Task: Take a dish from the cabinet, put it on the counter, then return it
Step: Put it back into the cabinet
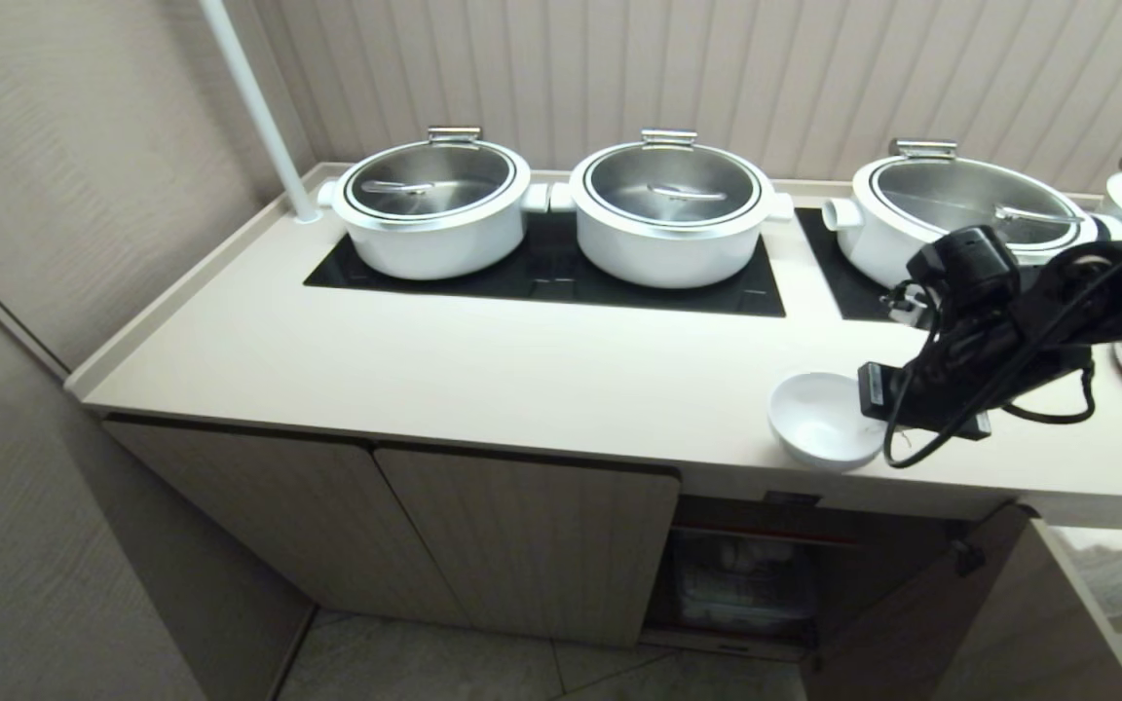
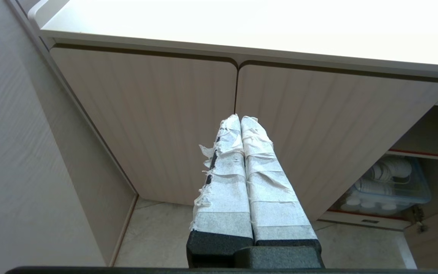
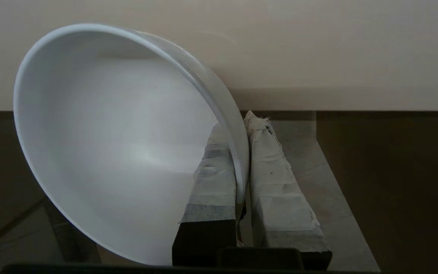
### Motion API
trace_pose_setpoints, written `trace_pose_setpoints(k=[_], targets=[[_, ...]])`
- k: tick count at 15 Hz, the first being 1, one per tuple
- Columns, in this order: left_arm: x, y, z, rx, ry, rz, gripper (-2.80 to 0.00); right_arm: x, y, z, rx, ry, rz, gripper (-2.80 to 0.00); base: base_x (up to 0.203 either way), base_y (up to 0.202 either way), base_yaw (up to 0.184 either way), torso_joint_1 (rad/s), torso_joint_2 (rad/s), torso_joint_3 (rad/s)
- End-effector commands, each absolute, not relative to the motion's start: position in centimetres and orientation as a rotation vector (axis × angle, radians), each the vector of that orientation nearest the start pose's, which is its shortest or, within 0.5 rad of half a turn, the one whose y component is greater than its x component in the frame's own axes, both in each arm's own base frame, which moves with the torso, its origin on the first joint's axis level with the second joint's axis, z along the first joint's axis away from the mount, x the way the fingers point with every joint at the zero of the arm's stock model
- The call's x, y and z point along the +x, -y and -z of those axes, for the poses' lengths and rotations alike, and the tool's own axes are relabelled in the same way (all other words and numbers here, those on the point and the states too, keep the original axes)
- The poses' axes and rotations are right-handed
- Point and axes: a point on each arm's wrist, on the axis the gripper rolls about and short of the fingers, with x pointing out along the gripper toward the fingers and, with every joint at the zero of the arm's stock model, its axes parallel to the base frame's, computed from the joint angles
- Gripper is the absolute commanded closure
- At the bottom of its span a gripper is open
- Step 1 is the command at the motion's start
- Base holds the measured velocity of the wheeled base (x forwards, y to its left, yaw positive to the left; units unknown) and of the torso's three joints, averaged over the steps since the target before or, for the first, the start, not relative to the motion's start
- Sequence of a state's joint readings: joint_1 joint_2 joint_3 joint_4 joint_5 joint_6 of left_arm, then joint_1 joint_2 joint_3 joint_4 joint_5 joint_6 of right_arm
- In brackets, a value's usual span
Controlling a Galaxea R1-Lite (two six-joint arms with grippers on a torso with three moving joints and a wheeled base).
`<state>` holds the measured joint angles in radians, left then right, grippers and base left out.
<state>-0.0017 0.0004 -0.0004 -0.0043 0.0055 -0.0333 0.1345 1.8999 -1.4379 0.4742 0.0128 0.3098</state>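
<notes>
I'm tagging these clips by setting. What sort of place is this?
Probably a buffet or catering serving station: lidded white pots stand in a row on black glass hob panels set into a cream counter, with stacked crockery in the cabinet beneath.

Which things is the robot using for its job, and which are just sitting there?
Job things:
- bowl, pinched by the rim in the right gripper
- counter
- cabinet

Just there:
- pots
- hob
- left gripper, idle by the cabinet doors

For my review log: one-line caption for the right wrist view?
Right gripper, taped fingers shut on the rim of the small glossy white round bowl.
</notes>
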Motion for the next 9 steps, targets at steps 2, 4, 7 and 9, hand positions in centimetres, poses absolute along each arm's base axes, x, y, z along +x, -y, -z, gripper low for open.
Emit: trace_pose_setpoints(k=[2, 4, 7, 9], targets=[[-2.3, 0.0, -7.6, -0.034, 0.005, -0.004, 0.00, 31.1, -4.3, -20.1, 0.235, -0.915, 0.003, 0.00, 0.000, 0.000, 0.000, 0.000, 0.00, 0.000], [-2.3, 0.0, -7.6, -0.034, 0.005, -0.005, 0.00, 28.4, -3.9, -19.8, 0.235, -0.922, 0.002, 0.00, 0.000, 0.000, 0.000, 0.000, 0.00, 0.000], [-2.3, 0.0, -7.6, -0.034, 0.005, -0.005, 0.00, 25.9, -3.6, -20.1, 0.239, -0.903, -0.005, 0.00, 0.000, 0.000, 0.000, 0.000, 0.00, 0.000], [-2.3, 0.0, -7.6, -0.034, 0.005, -0.005, 0.00, 24.3, -3.3, -20.5, 0.242, -0.887, -0.007, 0.00, 0.000, 0.000, 0.000, 0.000, 0.00, 0.000]])
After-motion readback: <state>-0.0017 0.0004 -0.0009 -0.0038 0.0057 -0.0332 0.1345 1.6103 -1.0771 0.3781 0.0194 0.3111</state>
